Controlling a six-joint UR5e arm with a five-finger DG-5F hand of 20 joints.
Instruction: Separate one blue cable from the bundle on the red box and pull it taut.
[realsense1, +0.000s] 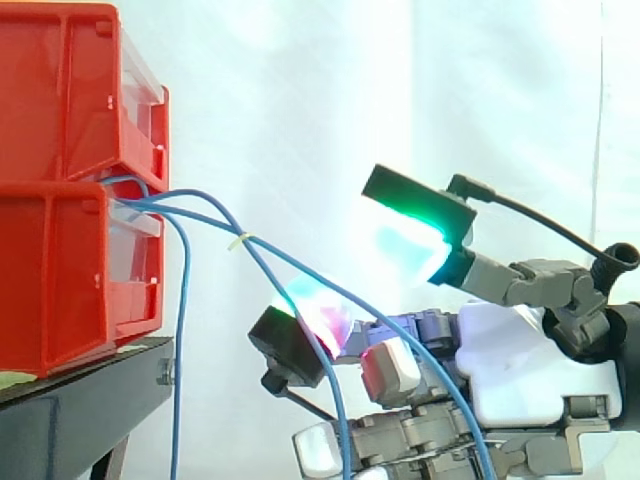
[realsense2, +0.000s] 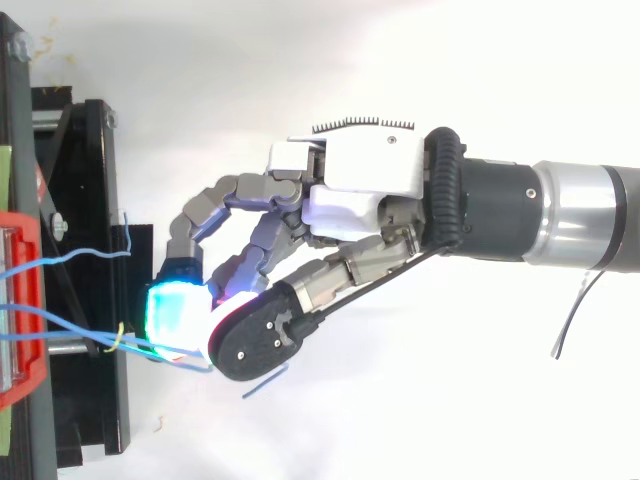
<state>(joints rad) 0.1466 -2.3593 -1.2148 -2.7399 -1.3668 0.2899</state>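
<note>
Your hand (realsense1: 510, 370) comes in from the right with its fingers (realsense1: 415, 245) curled, about half closed. From the side you see a gap between the green-lit thumb on top and the magenta-lit finger (realsense2: 260, 335) below it. Two blue cables (realsense1: 283, 262) run down through that gap, across the lower finger's pad and on through the curl of the hand. From above, the cyan pad and the thumb sit close together over them.

Those two cables arc gently rather than running straight, and a pale tie (realsense1: 240, 240) binds them partway along. A third blue cable (realsense1: 180, 350) hangs apart, straight down beside the bins.

All three come out between the two stacked red bins (realsense1: 60, 270) on the black stand (realsense1: 80, 400), with the white curtain (realsense1: 300, 100) behind.
</note>
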